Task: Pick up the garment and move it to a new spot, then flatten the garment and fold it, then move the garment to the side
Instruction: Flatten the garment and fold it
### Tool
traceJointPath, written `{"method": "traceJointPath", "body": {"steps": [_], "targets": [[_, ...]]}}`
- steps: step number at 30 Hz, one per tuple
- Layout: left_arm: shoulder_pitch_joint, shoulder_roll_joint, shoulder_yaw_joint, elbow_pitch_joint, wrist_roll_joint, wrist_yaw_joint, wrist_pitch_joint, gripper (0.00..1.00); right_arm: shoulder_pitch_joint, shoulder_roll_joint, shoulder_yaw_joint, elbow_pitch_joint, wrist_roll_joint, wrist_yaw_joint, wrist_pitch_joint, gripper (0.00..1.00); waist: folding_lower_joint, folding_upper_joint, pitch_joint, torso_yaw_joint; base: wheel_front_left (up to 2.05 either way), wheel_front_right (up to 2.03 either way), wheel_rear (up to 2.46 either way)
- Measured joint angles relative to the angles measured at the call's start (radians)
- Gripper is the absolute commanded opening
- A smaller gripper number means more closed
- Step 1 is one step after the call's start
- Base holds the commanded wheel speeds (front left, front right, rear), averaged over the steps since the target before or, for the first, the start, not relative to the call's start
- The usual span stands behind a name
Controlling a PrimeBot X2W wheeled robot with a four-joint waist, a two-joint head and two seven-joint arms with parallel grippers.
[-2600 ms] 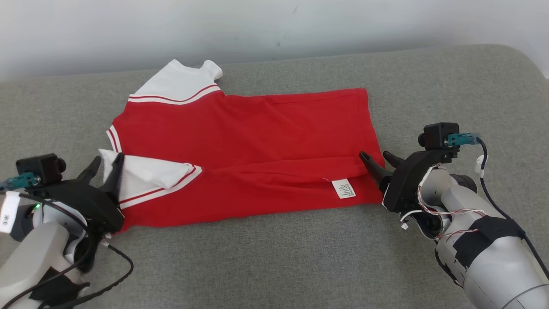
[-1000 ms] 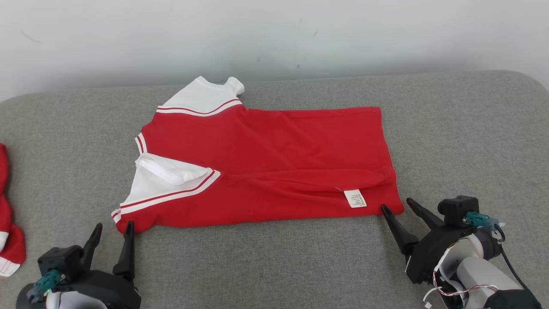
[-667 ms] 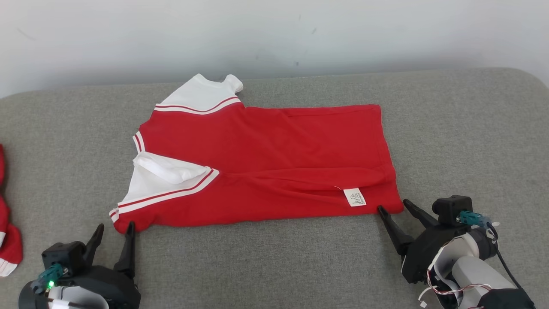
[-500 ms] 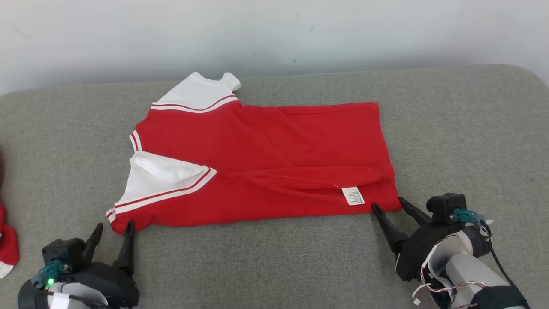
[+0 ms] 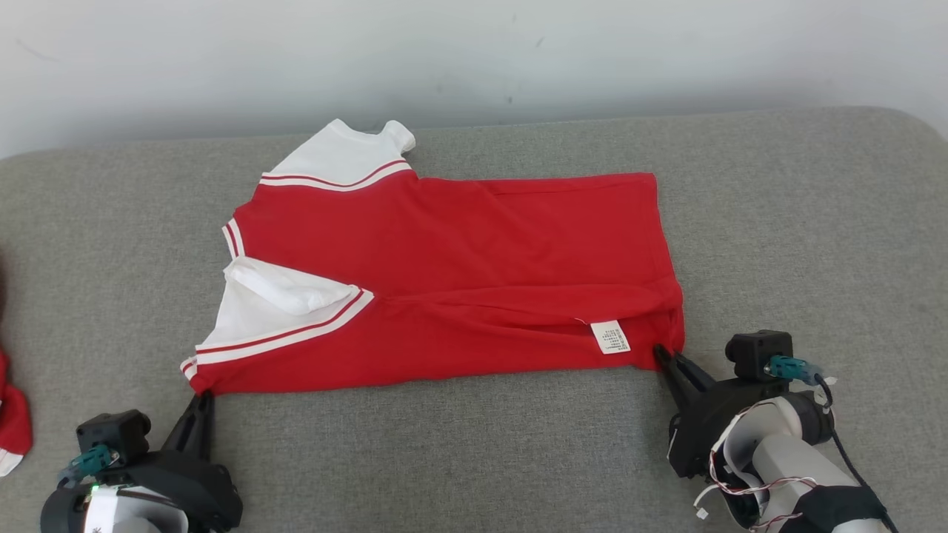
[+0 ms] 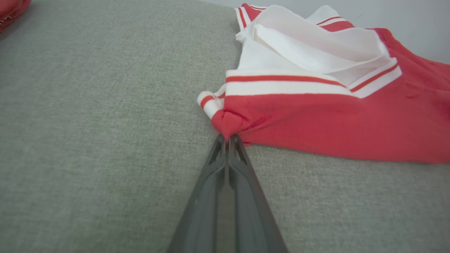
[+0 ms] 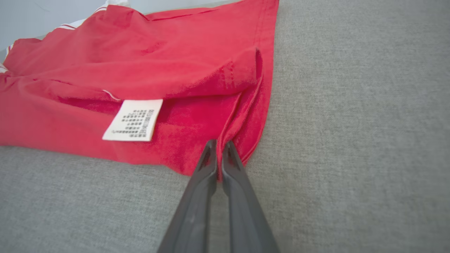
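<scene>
The red-and-white garment (image 5: 459, 274) lies flat on the grey cushion (image 5: 474, 451), toward its far edge. The left gripper (image 5: 201, 398) pinches its near left corner and the right gripper (image 5: 661, 353) its near right corner. Another red cloth (image 5: 11, 426) lies at the cushion's left edge.

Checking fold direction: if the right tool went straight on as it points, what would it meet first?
The red garment: the right tool is shut on its corner, so it would likely push into the fold beyond.
</scene>
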Motion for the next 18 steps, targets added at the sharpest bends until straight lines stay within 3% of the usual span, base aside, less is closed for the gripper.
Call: {"method": "traceJointPath", "body": {"steps": [9,18], "targets": [[0.029,0.002,0.018,-0.075,0.001,-0.005,0.0,0.0,0.004,-0.014,0.014,-0.038,0.078,0.0,-0.003,0.0,0.0,0.0,-0.019,0.005,0.0,0.0,0.0],[0.138,0.007,0.029,-0.18,0.009,-0.006,0.0,0.0,0.085,-0.099,0.028,-0.16,0.156,0.0,0.041,0.0,0.0,0.0,-0.066,0.011,0.0,0.0,0.0]]}}
